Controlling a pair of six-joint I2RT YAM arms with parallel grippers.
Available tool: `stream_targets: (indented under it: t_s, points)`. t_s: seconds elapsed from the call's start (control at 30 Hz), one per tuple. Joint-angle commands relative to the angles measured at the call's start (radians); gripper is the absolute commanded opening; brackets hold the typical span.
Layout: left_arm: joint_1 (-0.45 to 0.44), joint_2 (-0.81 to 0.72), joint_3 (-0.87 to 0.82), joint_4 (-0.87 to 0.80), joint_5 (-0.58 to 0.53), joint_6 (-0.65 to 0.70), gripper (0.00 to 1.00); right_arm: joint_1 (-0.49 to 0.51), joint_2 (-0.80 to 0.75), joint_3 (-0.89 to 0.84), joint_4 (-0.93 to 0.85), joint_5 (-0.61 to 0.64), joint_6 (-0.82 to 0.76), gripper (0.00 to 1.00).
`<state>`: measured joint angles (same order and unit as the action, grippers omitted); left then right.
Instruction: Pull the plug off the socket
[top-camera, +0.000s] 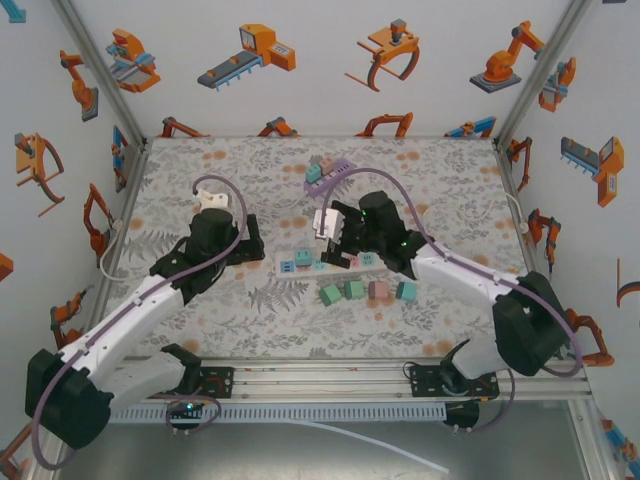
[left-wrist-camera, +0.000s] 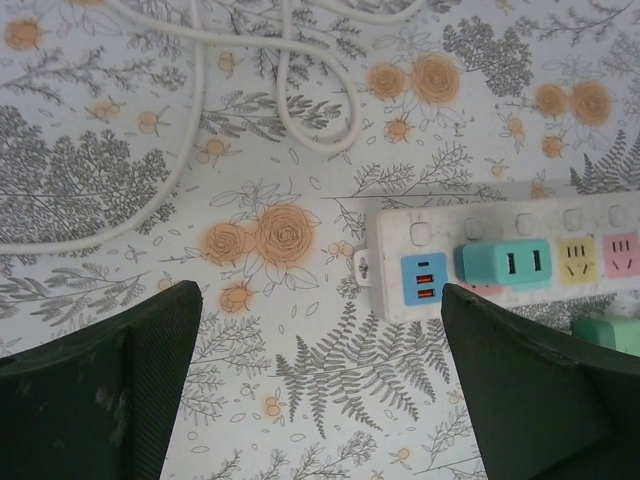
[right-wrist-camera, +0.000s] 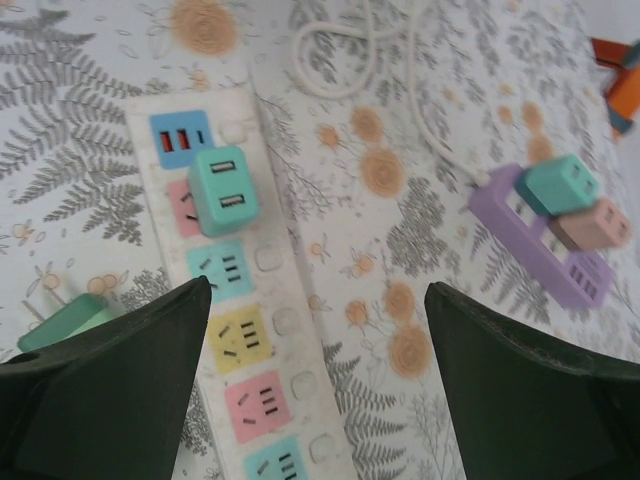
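We are holding our left gripper wide open and empty over the floral table, its fingers touching nothing. Just ahead to its right, the white power strip is lying flat, with the teal plug sitting in it beside the blue USB socket. Our right gripper is hanging less widely spread and empty above that strip, the plug ahead to its left. Farther off, a purple strip is carrying two small plugs.
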<state>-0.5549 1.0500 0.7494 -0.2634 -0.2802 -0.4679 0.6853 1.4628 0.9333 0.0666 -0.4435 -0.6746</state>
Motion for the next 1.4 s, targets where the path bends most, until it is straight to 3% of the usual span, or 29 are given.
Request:
stream_targets:
  t_s: [0.0, 0.4, 0.9, 1.2, 1.37]
  points:
    - [0.022, 0.053, -0.007, 0.061, 0.064, -0.071, 0.97, -0.002, 0.065, 0.094, -0.141, -0.153, -0.084, 0.79]
    - [0.044, 0.266, 0.011, 0.105, 0.179, -0.156, 0.99, 0.000, 0.284, 0.271, -0.210, -0.247, -0.095, 0.74]
    - [0.043, 0.405, -0.003, 0.154, 0.299, -0.166, 0.91, 0.028, 0.426, 0.345, -0.243, -0.261, -0.082, 0.56]
    - [0.037, 0.448, -0.018, 0.161, 0.321, -0.153, 0.89, 0.033, 0.444, 0.354, -0.228, -0.287, -0.061, 0.44]
    - [0.017, 0.471, -0.013, 0.124, 0.277, -0.120, 0.89, 0.033, 0.445, 0.358, -0.235, -0.306, -0.061, 0.38]
